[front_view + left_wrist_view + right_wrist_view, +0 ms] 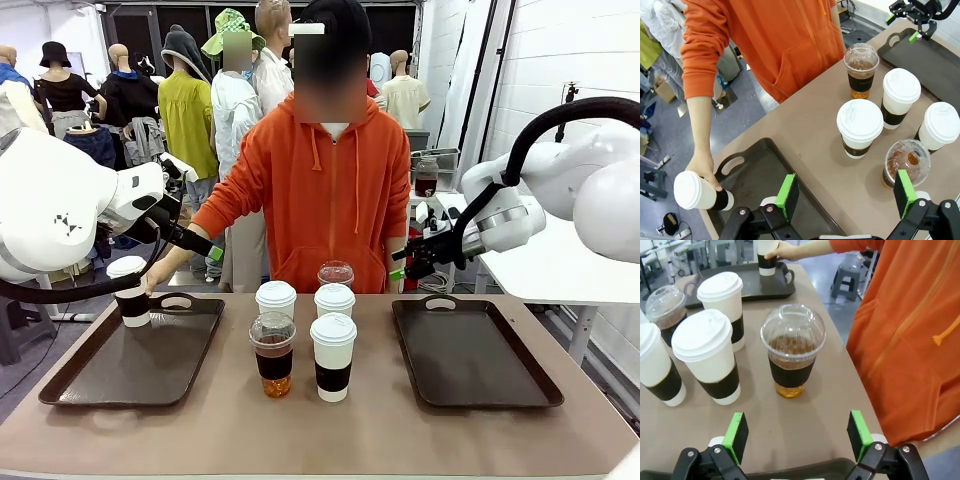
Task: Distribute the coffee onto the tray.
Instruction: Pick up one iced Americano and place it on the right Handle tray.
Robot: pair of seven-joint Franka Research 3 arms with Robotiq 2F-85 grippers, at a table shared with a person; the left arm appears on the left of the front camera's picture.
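Brown tabletop (300, 435): cups clustered between two dark brown trays (470, 370).
Three white brown-banded paper cups (333, 355), two clear dome-lidded amber cups (273, 352); fourth paper cup (130, 290) in a person's hand (702, 167) at the left tray (110, 380). My left gripper (846, 192), right gripper (797, 434): agape, empty. Thin-walled, full, I judge; pinch lightly at bands.

A robotics lab is indicated by white-painted block walls (570, 50), a bare grey floor (670, 127), a plastic stool (850, 274) and plain worktables (545, 272).
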